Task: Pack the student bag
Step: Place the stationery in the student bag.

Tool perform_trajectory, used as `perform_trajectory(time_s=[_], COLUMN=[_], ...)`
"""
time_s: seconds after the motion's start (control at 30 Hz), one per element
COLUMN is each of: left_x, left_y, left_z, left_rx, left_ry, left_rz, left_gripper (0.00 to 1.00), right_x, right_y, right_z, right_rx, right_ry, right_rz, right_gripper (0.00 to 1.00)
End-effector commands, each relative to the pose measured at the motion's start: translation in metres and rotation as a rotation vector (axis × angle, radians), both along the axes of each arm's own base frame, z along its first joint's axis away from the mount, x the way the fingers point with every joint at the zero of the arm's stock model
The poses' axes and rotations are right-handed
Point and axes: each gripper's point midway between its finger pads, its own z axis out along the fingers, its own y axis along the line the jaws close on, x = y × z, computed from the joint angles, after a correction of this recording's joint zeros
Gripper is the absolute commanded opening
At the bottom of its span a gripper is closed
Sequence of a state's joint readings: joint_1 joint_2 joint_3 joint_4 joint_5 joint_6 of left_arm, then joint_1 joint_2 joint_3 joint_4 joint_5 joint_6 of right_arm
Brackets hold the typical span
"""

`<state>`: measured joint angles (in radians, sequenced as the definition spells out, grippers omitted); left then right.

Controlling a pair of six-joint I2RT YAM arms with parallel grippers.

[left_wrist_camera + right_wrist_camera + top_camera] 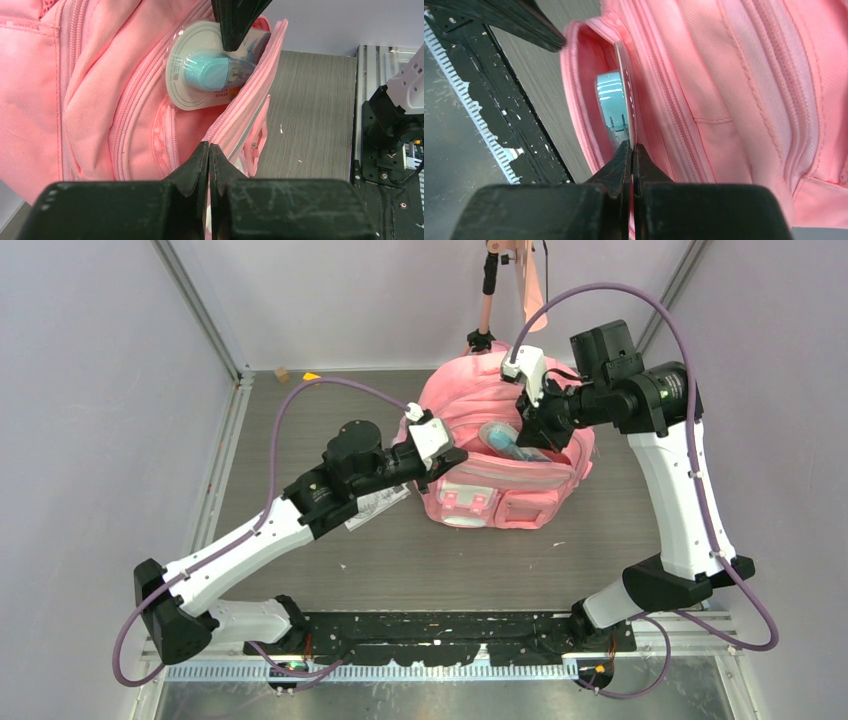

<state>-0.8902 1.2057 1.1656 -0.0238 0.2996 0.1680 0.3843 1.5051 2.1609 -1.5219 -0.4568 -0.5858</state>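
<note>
Grey tabletop. Your left hand pinches the bag pocket lip; right hand grips a blister pack. Fabric looks soft, floppy: hold seams.

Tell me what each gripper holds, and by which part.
Left gripper pinches the student bag by its pocket's edge; right gripper pinches the blister pack by its card edge.
</note>
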Motion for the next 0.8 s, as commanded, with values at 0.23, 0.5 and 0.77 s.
perform_trajectory(time_s=[0.23,0.5,0.77], left_x=[0.002,0.005,-0.003], left_y=[0.001,0.002,0.03], left_z=[0.014,0.006,0.025], left_rx=[-0.005,0.018,-0.031], left_ry=[0.066,0.117,0.123], left_rz=[0.036,0.062,0.086], left_gripper=[0.14,0.56,0.85], right_x=[0.0,-0.01,-0.019], right_y=[-0.016,-0.009,-0.009], right_z=[-0.007,0.021,0.065], right_rx=[-0.036,0.071,0.232], right_ry=[0.02,-0.086,-0.244], right_rz=[-0.125,-0.094,-0.155], right_gripper=[0.35,0.54,0.57])
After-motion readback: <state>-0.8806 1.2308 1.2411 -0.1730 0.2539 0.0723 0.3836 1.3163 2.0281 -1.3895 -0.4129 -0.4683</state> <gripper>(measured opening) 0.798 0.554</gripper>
